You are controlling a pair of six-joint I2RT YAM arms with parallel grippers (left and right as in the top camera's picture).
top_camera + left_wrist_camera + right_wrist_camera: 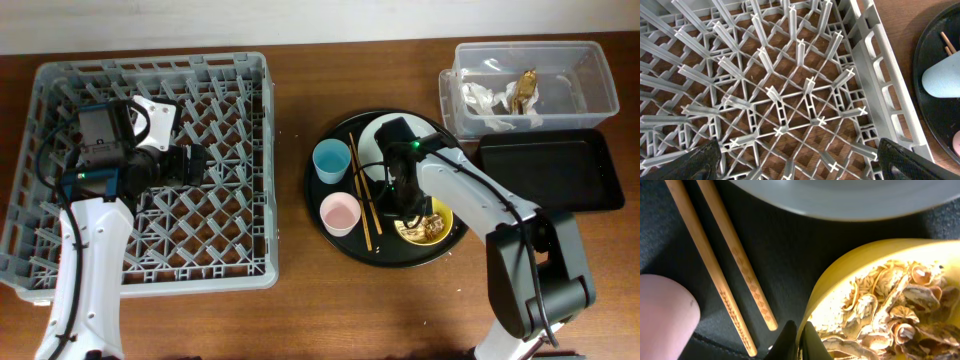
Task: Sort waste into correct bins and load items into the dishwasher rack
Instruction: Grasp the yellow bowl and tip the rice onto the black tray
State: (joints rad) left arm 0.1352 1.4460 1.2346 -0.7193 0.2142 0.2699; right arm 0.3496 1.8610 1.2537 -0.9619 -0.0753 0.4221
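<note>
My right gripper [800, 340] is shut on the rim of the yellow bowl [840, 275], which holds beige food scraps [890, 310]; overhead the bowl [432, 224] sits on the round black tray [340, 243]. Beside it lie the wooden chopsticks [715, 260] [361, 195], the pink cup [339, 213] [660, 315], the light-blue cup [331, 160] and the pale plate-bowl [840, 200]. My left gripper [795, 160] is open and empty over the grey dishwasher rack [250, 75] [790, 90]. White tissue [480, 98] and the gold wrapper [523, 88] lie in the clear tub [595, 75].
The black rectangular tray [550, 170] lies in front of the clear tub at the right. The rack fills the left half of the wooden table [300, 320]. In the left wrist view the round tray's edge [920, 75] and the blue cup [942, 80] show at right.
</note>
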